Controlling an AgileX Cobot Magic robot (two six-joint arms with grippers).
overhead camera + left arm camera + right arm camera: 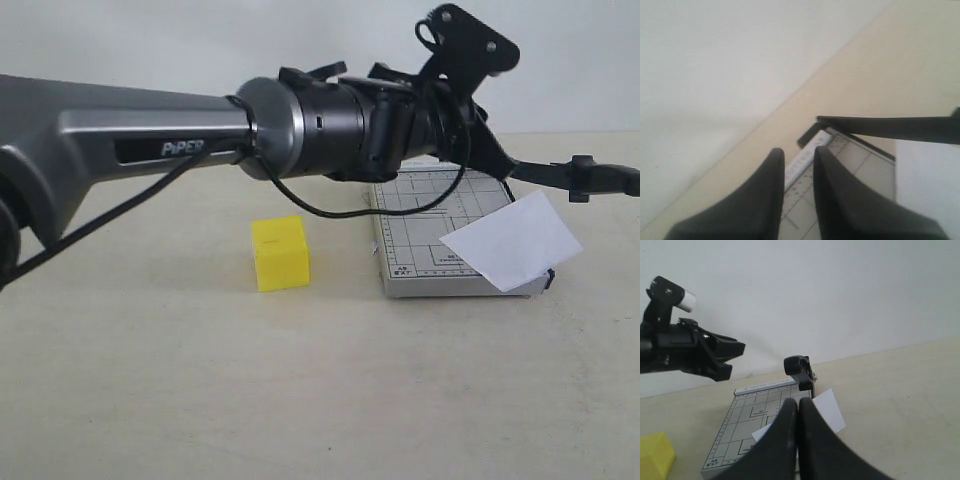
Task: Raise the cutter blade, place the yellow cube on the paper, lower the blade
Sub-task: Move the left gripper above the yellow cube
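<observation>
The cutter blade (560, 175) stands raised above the grey gridded board (425, 235), its thick handle (799, 367) pointing toward the right wrist camera. The paper (512, 240) lies askew on the board's right side and overhangs its edge. Left of the board, the yellow cube (280, 253) rests on the table. My left gripper (799, 152) hovers over the board's far end near the hinge; its fingers stand slightly apart with nothing between them, and the blade (890, 127) is beyond the tips. My right gripper (799, 402) is shut and empty, short of the board's near edge.
The left arm's thick grey body (150, 140) stretches across the exterior view above the cube, with a black cable (330, 210) hanging from it. A pale wall (300, 40) stands behind the beige table (300, 400).
</observation>
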